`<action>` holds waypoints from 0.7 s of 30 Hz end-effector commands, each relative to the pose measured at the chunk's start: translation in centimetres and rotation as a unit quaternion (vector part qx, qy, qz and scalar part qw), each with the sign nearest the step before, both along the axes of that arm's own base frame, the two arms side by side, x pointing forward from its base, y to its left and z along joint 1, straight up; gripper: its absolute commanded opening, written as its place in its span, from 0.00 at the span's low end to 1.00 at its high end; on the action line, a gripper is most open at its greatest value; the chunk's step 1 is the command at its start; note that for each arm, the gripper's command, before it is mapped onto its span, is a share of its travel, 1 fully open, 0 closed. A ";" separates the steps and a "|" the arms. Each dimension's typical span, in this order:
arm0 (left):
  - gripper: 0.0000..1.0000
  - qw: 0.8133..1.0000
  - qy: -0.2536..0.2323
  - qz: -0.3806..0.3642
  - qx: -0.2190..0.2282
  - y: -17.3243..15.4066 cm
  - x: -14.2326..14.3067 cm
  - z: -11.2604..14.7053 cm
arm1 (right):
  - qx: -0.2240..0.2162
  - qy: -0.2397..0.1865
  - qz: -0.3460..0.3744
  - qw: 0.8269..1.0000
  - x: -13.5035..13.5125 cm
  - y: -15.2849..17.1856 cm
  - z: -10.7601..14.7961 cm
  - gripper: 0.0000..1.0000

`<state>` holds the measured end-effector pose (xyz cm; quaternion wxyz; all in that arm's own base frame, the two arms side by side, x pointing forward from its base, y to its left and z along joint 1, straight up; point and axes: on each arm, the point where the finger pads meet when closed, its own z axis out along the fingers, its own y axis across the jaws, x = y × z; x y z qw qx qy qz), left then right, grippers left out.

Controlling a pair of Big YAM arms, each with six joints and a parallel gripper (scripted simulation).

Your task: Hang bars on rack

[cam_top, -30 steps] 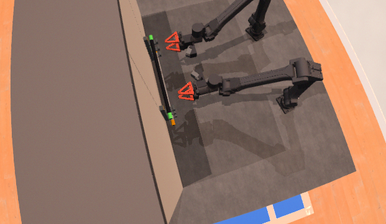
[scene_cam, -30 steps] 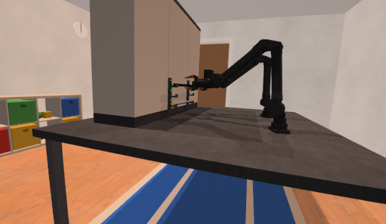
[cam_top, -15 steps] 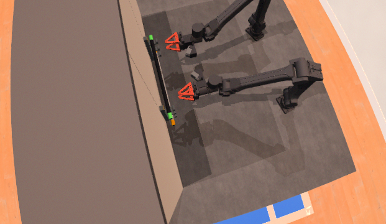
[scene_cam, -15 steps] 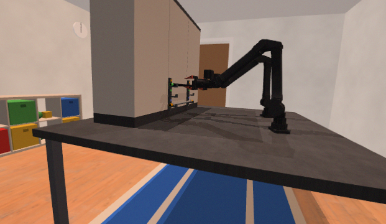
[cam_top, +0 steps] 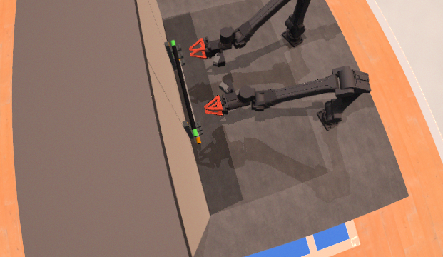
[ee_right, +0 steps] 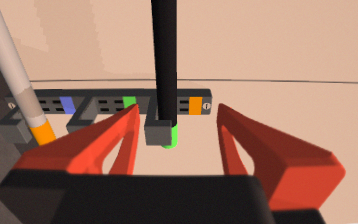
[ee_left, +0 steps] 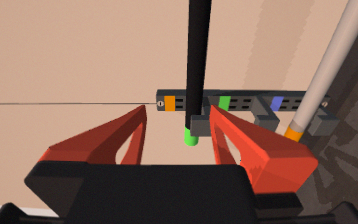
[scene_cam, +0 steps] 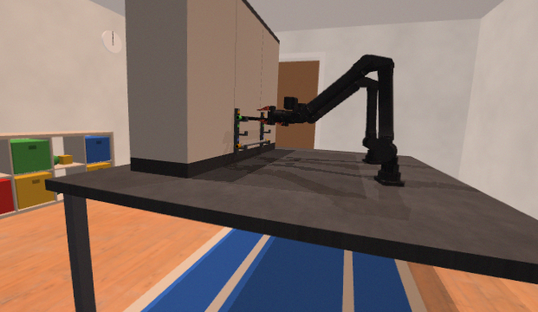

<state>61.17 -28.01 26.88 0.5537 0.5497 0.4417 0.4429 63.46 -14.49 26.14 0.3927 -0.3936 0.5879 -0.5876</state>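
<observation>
A black bar (cam_top: 185, 93) (scene_cam: 253, 118) (ee_left: 198, 50) (ee_right: 165, 60) with green ends lies on the rack's top pair of arms, whose labels are orange. A pale bar (scene_cam: 253, 144) (ee_left: 325, 65) (ee_right: 5, 55) with orange ends lies on the bottom pair, under blue labels. The middle pair, under green labels (ee_left: 224, 103) (ee_right: 129, 102), bears no bar. My left gripper (cam_top: 205, 108) (ee_left: 178, 111) is partly open in front of the black bar, inward of its left end. My right gripper (cam_top: 190, 51) (ee_right: 178, 111) is partly open in front of its right end. Both are empty, with a gap to the bar.
The rack's uprights (scene_cam: 236, 132) (ee_left: 242, 103) (ee_right: 115, 94) stand against the beige wall panel (cam_top: 182, 150) (scene_cam: 212, 87). The dark table top (cam_top: 278, 160) (scene_cam: 294, 186) lies below both arms. The rack arms stick out from the wall close to the fingers.
</observation>
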 end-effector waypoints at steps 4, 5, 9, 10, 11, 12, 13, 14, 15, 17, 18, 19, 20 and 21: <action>0.54 0.999 -0.031 0.005 -0.028 0.3 1.4 3.6 | -0.002 -0.035 -0.003 0.999 1.2 -0.6 2.9 0.53; 0.54 0.999 -0.031 0.005 -0.028 0.3 1.4 3.6 | -0.002 -0.035 -0.003 0.999 1.2 -0.6 2.9 0.53; 0.54 0.999 -0.031 0.005 -0.028 0.3 1.4 3.6 | -0.002 -0.035 -0.003 0.999 1.2 -0.6 2.9 0.53; 0.54 0.999 -0.031 0.005 -0.028 0.3 1.4 3.6 | -0.002 -0.035 -0.003 0.999 1.2 -0.6 2.9 0.53; 0.54 0.999 -0.031 0.005 -0.028 0.3 1.4 3.6 | -0.002 -0.035 -0.003 0.999 1.2 -0.6 2.9 0.53; 0.54 0.999 -0.031 0.005 -0.028 0.3 1.4 3.6 | -0.002 -0.035 -0.003 0.999 1.2 -0.6 2.9 0.53; 0.54 0.999 -0.030 0.005 -0.028 0.3 1.4 3.6 | -0.002 -0.035 -0.003 0.999 1.2 -0.6 2.9 0.53; 0.54 0.999 -0.030 0.005 -0.028 0.3 1.4 3.6 | -0.002 -0.036 -0.003 0.999 1.2 -0.6 2.9 0.53; 0.54 0.999 -0.030 0.005 -0.028 0.3 1.4 3.6 | -0.002 -0.036 -0.003 0.999 1.2 -0.6 2.9 0.53; 0.54 0.999 -0.030 0.005 -0.028 0.3 1.4 3.6 | -0.002 -0.036 -0.003 0.999 1.2 -0.6 2.9 0.53; 0.54 0.999 -0.030 0.005 -0.028 0.3 1.4 3.5 | -0.002 -0.036 -0.003 0.999 1.3 -0.5 2.8 0.53; 0.54 0.999 -0.030 0.005 -0.027 0.3 1.4 3.4 | -0.002 -0.036 -0.002 0.999 1.3 -0.5 2.7 0.53; 0.54 0.999 -0.030 0.005 -0.027 0.3 1.4 3.3 | -0.002 -0.036 -0.002 0.999 1.3 -0.5 2.7 0.53; 0.54 0.999 -0.030 0.005 -0.027 0.3 1.4 3.2 | -0.002 -0.036 -0.002 0.999 1.4 -0.4 2.6 0.53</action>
